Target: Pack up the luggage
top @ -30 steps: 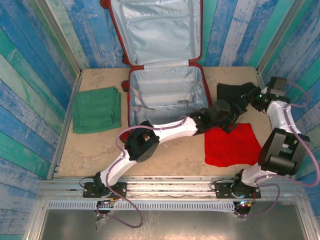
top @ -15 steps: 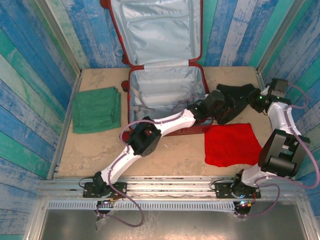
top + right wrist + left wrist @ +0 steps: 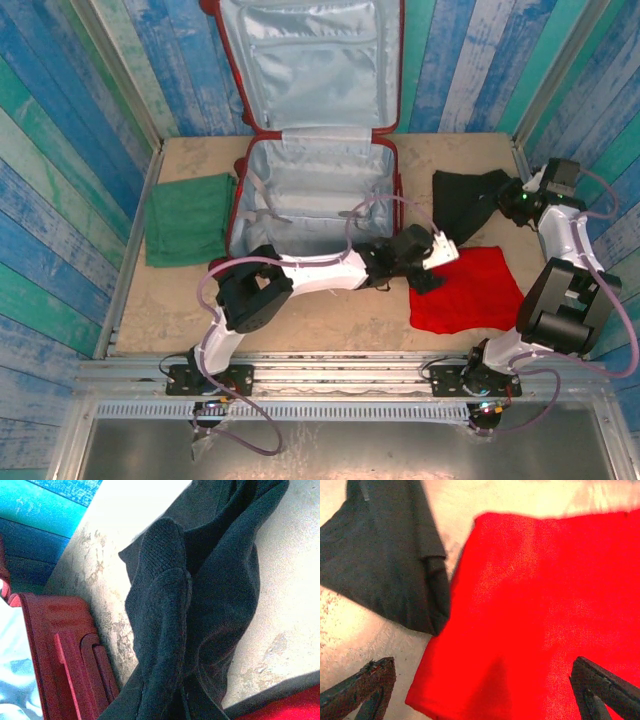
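Note:
The luggage point(image 3: 312, 190) lies open on the table, a dark-red shell with pale grey-blue lining, its lid point(image 3: 310, 60) leaning on the back wall. A corner of its shell point(image 3: 60, 645) appears in the right wrist view. My left gripper point(image 3: 428, 278) hovers open over the left edge of a flat red cloth point(image 3: 468, 290), with nothing between its fingertips point(image 3: 365, 690). Below them lies the red cloth point(image 3: 535, 620), next to the black cloth point(image 3: 390, 565). My right gripper point(image 3: 508, 200) is shut on a bunched black cloth point(image 3: 468, 195), whose folds point(image 3: 200, 605) hide its fingers.
A folded green cloth point(image 3: 188, 218) lies at the left, its right edge under the luggage. Striped blue walls close in the table on three sides. The left arm stretches across the table in front of the luggage. Bare tabletop point(image 3: 330, 320) runs along the near edge.
My left arm has swung from the black cloth down and forward to the red cloth's left edge. The luggage's lower shell has shifted left toward the green cloth. The right gripper barely moved.

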Motion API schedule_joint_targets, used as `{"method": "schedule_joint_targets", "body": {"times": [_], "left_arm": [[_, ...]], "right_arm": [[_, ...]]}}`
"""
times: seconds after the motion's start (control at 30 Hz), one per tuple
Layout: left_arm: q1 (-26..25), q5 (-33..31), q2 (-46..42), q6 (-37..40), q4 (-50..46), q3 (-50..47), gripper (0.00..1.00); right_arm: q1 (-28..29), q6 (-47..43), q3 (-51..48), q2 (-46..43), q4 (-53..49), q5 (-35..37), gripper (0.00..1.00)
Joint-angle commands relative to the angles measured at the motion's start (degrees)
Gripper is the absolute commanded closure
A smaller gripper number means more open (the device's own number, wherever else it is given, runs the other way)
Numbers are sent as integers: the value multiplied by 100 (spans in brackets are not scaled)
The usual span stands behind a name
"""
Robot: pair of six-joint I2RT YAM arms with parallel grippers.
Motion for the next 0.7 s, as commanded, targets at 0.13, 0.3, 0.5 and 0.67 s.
{"method": "schedule_joint_targets", "body": {"times": [0.13,0.3,0.5,0.67], "left_arm": [[40,7,-131,983,729,214,6],[40,47,396,1018,705,1037,5],[40,89,1105,1046,245,2079,5],[40,17,1440,995,-115,2562,6]], "right_arm": [[-28,-164,160,9,-111,-340,99],[-32,-156,142,-49,-200,-414,99],[-67,-122,108,-192,-264,-472,99],[-87,-73,145,-204,-287,-583,99]]}}
